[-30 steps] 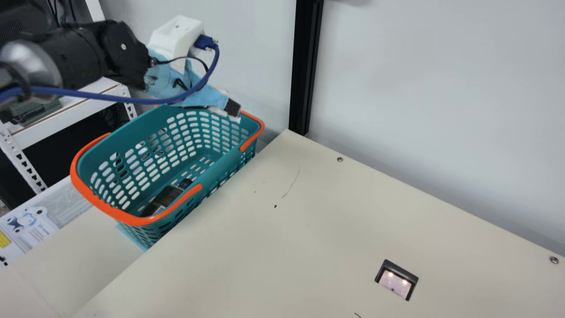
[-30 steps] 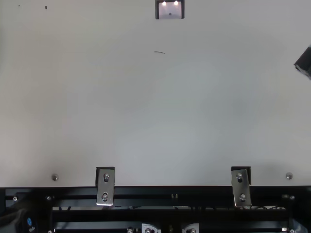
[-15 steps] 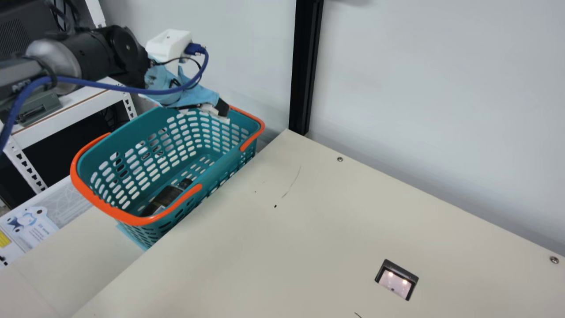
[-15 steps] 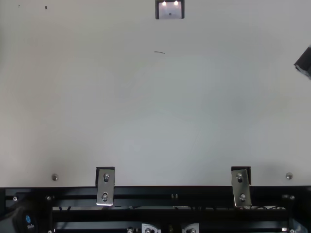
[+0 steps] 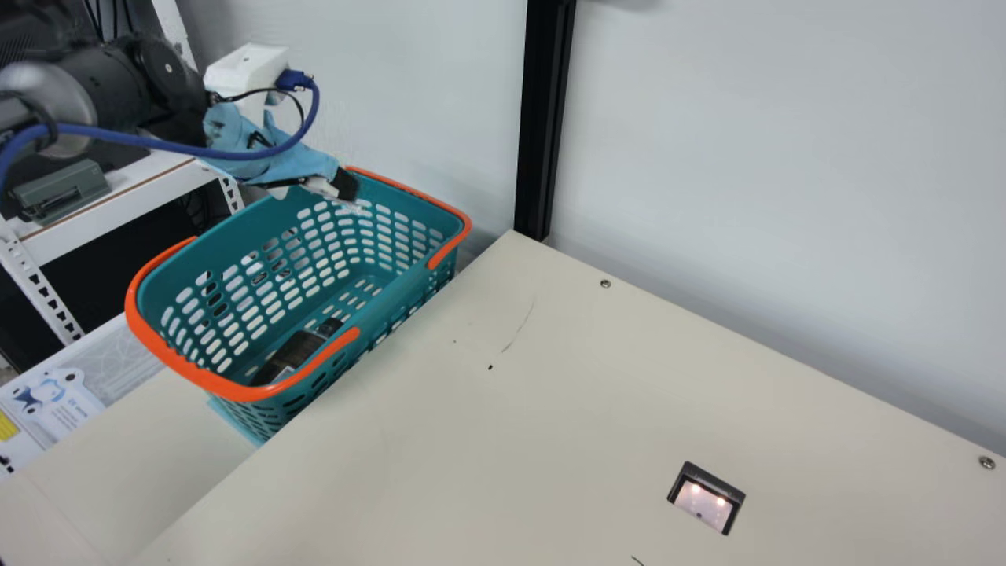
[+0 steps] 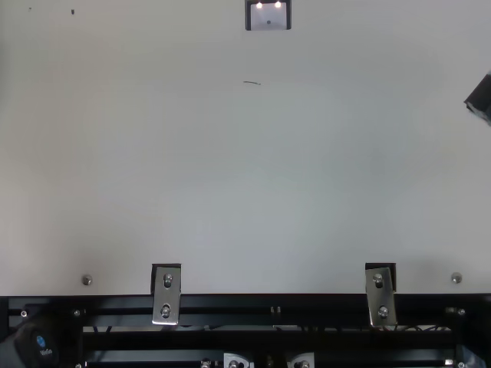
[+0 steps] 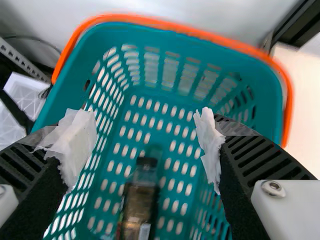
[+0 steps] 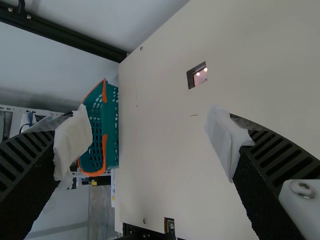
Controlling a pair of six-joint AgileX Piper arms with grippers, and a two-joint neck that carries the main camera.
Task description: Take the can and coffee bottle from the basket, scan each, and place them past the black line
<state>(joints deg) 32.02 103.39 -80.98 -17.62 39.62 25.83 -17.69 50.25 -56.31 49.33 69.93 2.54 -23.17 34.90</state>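
Jaws of your left gripper [image 5: 344,188]: spread wide above basket [image 5: 259,220], open gap between tips. Jaws of your right gripper [image 6: 478,99]: spread wide too, over cream table [image 5: 550,424]. Coffee bottle [image 7: 137,207]: lying on basket floor. Basket: orange-edged, broad opening upward, long side just beside table edge, grey wall [image 5: 786,196] near far end.

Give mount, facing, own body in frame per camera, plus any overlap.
Main: neck, looking down at basket and table; left arm shows.
Top: fixed overhead, steeply down on table; dark tip at right edge, likely right arm's.
Left wrist: down into basket at coffee bottle; left gripper.
Right wrist: across table; right gripper.
Shared: main and right wrist both see basket and scanner window.
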